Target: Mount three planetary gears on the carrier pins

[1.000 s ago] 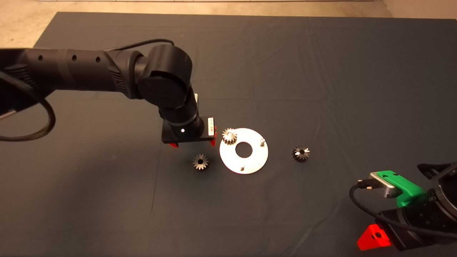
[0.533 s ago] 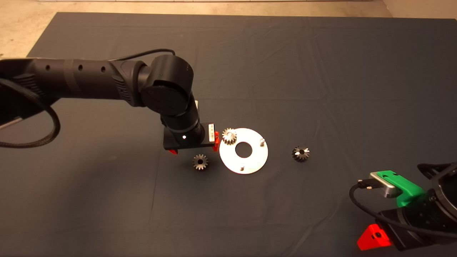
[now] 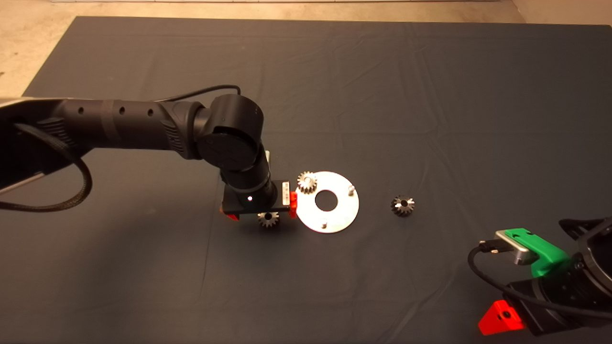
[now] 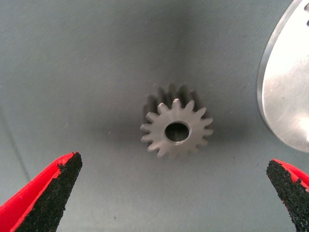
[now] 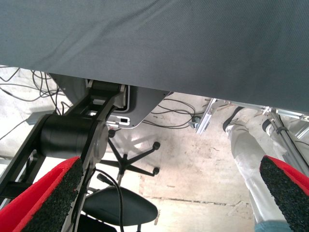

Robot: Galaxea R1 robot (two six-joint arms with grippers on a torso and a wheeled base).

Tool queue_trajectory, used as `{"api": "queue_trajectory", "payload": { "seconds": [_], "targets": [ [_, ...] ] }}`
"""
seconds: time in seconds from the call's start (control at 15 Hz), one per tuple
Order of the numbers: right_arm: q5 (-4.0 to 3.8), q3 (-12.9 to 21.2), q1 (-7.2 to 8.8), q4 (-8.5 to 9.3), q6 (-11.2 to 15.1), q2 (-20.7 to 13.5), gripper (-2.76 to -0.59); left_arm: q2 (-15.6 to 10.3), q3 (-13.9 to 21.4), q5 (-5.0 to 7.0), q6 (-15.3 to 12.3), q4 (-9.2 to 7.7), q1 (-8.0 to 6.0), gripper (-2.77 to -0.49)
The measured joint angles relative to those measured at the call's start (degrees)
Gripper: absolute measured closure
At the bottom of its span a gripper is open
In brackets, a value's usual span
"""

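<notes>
The round silver carrier plate (image 3: 334, 217) lies mid-mat with a large centre hole. One silvery gear (image 3: 307, 182) sits on its far-left pin. Two pins stand bare, one at the right (image 3: 351, 189) and one at the near side (image 3: 324, 222). A second silvery gear (image 3: 268, 219) lies on the mat left of the plate; it also shows in the left wrist view (image 4: 176, 128). My left gripper (image 3: 260, 209) hovers over this gear, open, with the fingers (image 4: 46, 193) wide on either side. A darker gear (image 3: 403, 205) lies right of the plate. My right gripper (image 3: 502, 319) is parked at the lower right, open.
The plate's edge (image 4: 285, 92) shows beside the gear in the left wrist view. The right wrist view looks past the mat's edge at the floor, with an office chair (image 5: 120, 203), cables and a person's leg (image 5: 253, 169).
My left arm has moved toward the near side and slightly right. Its gripper now covers part of the loose gear left of the plate. Gears, plate and right arm have not moved.
</notes>
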Motion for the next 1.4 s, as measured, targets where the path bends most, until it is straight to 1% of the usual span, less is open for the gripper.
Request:
{"api": "queue_trajectory", "payload": {
  "seconds": [0.13,0.2,0.33,0.47,0.53,0.73,0.8,1.07,1.27,1.33,1.4],
  "targets": [
    [-0.03,0.0,0.0,0.0,0.0,0.0,-2.73,1.2,-2.2,0.0,2.2,0.06,0.33,-2.77],
    [-0.03,0.0,0.0,0.0,0.0,0.0,-2.73,1.9,-3.4,0.0,3.9,0.04,0.39,-2.77],
    [0.0,0.0,0.0,0.0,0.0,0.0,-2.73,2.8,-5.7,-0.02,6.4,0.04,0.36,-2.77],
    [-0.03,0.0,0.0,0.0,0.0,0.0,-2.73,3.2,-7.2,-0.02,7.8,0.08,0.41,-2.77],
    [0.0,0.0,0.0,0.0,0.0,0.0,-2.73,3.5,-7.7,-0.02,8.2,0.17,0.72,-2.77],
    [-0.03,0.0,0.0,0.0,0.0,0.0,-2.73,3.8,-8.3,0.0,9.0,0.15,2.87,-2.77],
    [-0.03,0.0,0.0,0.0,0.0,0.0,-2.73,3.8,-8.3,0.0,9.0,0.15,3.23,-2.77],
    [-0.01,0.0,0.0,0.0,0.0,0.0,-2.73,3.9,-8.5,0.0,8.9,0.26,3.31,-2.77],
    [-0.03,0.0,0.0,0.0,0.0,0.0,-2.73,4.0,-8.5,-0.05,8.8,0.74,3.99,-2.76],
    [-0.03,0.0,0.0,0.0,0.0,0.0,-2.73,3.9,-8.5,-0.02,8.8,1.04,4.09,-2.68],
    [0.0,0.0,0.0,0.0,0.0,0.0,-2.73,3.9,-8.5,-0.02,8.8,1.22,4.14,-2.66]
  ]
}}
